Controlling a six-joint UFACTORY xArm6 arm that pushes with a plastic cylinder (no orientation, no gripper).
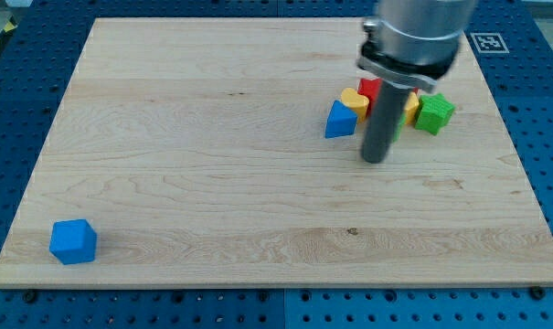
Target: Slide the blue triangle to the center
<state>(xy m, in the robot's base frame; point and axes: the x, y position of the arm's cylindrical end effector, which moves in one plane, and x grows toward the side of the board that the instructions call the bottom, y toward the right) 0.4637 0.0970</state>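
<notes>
The blue triangle [340, 121] lies right of the board's middle, at the left edge of a small cluster of blocks. My tip [375, 160] rests on the wooden board [212, 183], just right of and slightly below the blue triangle, a small gap apart. The rod and arm body hide part of the cluster behind them.
The cluster holds a yellow block [353, 99], a red block [370, 89], a green block [434, 113] and another yellow piece [410, 110] partly hidden by the rod. A blue cube-like block [73, 241] sits near the board's bottom left corner.
</notes>
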